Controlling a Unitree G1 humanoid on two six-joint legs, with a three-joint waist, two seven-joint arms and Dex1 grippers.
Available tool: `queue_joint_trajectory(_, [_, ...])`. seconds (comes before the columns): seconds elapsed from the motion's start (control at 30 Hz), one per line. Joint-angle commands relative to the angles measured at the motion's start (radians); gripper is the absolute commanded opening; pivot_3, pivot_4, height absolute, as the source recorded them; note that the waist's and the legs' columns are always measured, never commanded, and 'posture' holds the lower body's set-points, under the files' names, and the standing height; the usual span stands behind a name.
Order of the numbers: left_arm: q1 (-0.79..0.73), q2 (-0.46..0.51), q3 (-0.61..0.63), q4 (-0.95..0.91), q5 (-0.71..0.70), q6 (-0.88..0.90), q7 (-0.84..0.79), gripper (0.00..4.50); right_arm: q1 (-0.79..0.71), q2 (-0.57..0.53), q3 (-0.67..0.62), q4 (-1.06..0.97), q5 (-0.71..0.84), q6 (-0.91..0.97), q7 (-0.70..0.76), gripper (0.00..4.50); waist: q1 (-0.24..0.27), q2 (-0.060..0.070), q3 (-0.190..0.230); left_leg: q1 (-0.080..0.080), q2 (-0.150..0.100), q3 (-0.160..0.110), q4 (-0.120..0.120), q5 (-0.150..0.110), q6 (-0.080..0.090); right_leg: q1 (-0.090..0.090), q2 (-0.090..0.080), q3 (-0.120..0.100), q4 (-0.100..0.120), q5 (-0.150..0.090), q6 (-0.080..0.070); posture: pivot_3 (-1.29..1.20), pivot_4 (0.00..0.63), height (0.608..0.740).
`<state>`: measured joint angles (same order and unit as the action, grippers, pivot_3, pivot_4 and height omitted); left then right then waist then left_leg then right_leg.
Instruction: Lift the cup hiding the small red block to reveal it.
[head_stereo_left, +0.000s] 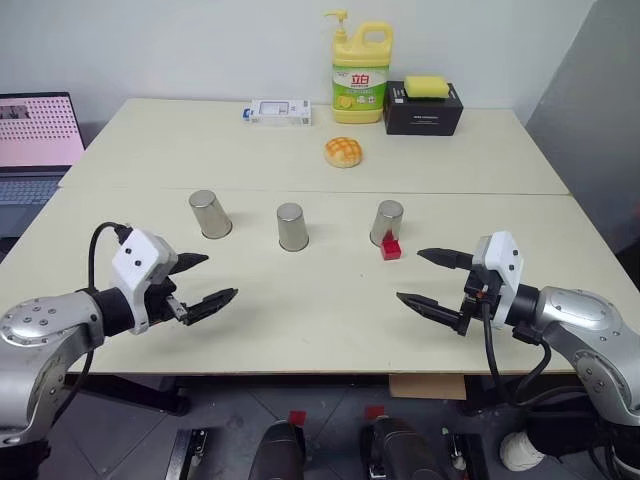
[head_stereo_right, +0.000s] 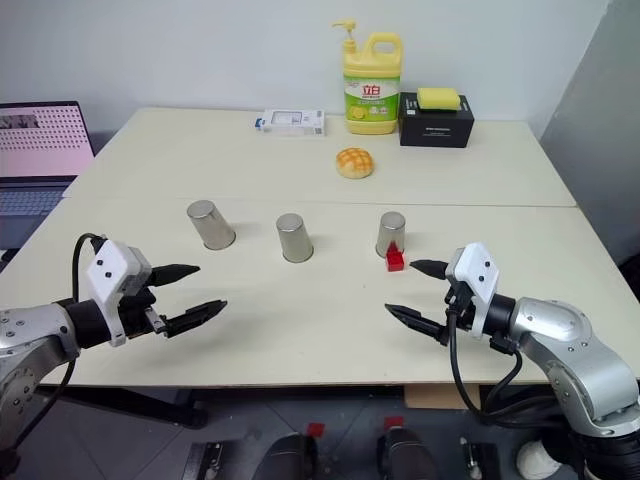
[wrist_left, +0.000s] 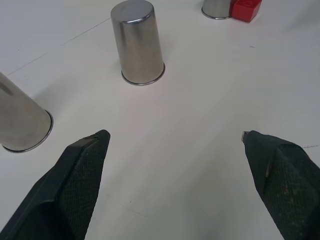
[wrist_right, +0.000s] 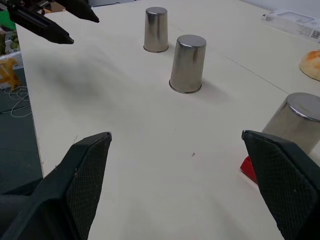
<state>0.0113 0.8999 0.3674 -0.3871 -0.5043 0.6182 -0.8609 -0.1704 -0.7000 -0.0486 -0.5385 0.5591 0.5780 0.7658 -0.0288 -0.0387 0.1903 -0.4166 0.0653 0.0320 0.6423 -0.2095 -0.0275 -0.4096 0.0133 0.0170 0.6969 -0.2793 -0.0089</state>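
Cream tabletop stretches out under a pale wall, and along the far edge sit a yellow soap bottle, a black box with a yellow sponge on top, and a white packet, all well clear of the action. A round bun rests alone a little nearer. Across the middle, three upturned metal cups stand in a row, spaced apart like a shell game: left cup, middle cup, right cup. And look, the small red block is out in plain sight, touching the near side of the right cup's base, not under it. Both arms hang low over the near edge, clear of the row. The left gripper has its fingers spread wide, nothing between them. The right gripper is likewise splayed and empty, near the right cup and block. My read: nothing is left to uncover, so both wait in a ready pose.
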Motion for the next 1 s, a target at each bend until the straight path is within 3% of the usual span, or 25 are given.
queue_joint_trajectory(0.03, [0.010,0.007,0.033,-0.015,-0.002,-0.017,-0.002,4.50,-0.006,-0.009,-0.037,-0.003,0.004,-0.014,0.002,4.44,0.000,0.000,0.000,0.000,0.000,0.000,0.000,0.000,0.000,0.000,0.000,0.000,0.000,0.000,0.000,0.00,0.150,0.740])
queue_joint_trajectory(1.0, [0.038,0.046,0.118,0.020,0.030,-0.015,0.017,4.50,0.022,-0.079,-0.089,0.057,0.015,-0.033,0.096,4.44,0.000,0.000,0.000,0.000,0.000,0.000,0.000,0.000,0.000,0.000,0.000,0.000,0.000,0.000,0.000,0.00,0.150,0.740])
